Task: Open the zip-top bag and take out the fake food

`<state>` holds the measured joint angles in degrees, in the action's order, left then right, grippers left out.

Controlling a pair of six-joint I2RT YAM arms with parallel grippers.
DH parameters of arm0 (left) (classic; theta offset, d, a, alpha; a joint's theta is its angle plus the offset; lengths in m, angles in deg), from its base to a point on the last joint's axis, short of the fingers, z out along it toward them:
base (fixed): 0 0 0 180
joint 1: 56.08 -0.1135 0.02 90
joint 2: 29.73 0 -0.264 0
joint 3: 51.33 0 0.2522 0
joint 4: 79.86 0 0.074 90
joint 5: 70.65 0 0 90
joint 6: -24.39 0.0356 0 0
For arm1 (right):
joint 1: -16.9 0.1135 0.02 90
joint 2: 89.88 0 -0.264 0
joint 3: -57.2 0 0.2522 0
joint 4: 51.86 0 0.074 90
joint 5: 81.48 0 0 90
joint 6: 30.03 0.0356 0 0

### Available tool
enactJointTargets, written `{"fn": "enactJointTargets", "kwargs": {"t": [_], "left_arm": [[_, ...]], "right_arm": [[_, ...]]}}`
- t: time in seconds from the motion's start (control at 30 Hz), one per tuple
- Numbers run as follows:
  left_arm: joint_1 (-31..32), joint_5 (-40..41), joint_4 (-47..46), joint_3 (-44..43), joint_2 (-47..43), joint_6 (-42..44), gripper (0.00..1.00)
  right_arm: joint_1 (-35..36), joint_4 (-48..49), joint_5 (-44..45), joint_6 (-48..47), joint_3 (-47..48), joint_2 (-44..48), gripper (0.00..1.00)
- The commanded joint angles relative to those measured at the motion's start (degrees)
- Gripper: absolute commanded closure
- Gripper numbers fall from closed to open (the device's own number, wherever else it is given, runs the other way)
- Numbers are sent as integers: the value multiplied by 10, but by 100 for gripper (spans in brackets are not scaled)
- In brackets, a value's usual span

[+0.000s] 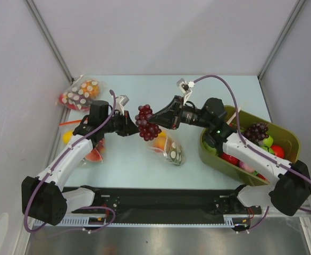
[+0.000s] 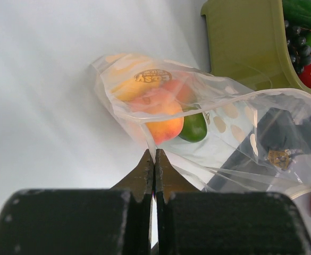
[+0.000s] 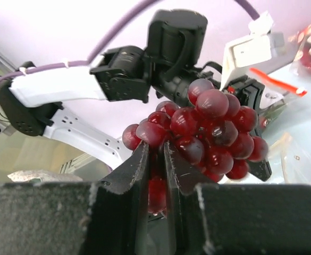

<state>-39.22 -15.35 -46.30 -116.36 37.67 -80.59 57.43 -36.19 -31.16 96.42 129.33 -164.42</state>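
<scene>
At centre of the counter (image 1: 123, 159), hold the clenched left jaws pinched on the rim of the zip-top bag (image 1: 171, 151), peach (image 2: 160, 114) and green piece (image 2: 193, 127) inside, and just beyond, carry the grape bunch (image 1: 147, 122), grasped in the right jaws, clear without snagging plastic.

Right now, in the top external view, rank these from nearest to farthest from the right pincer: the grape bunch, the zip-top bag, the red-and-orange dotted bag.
1. grape bunch: gripped in the right pincer, mid-table.
2. zip-top bag: just below the pincer, toward the arm bases.
3. red-and-orange dotted bag: far-left corner of the table.
</scene>
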Motion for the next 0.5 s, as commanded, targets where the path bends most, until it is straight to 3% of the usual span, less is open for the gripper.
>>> {"fn": "enactJointTargets", "kwargs": {"t": [0.0, 0.17, 0.3, 0.43, 0.47], "left_arm": [[2, -1, -13, -13, -6, 1, 100], [2, -3, -14, -13, -9, 1, 100], [2, -5, -15, -13, -9, 1, 100], [2, -6, -15, -13, -10, 1, 100], [2, -5, -15, -13, -10, 1, 100]], "right_arm": [[-16, 29, -6, -6, 10, 68, 89], [-79, -180, 62, -123, 40, 140, 89], [-166, -323, 112, -163, 53, 181, 89], [-311, -439, 125, -195, 61, 209, 89], [-383, -473, 119, -199, 63, 213, 89]]}}
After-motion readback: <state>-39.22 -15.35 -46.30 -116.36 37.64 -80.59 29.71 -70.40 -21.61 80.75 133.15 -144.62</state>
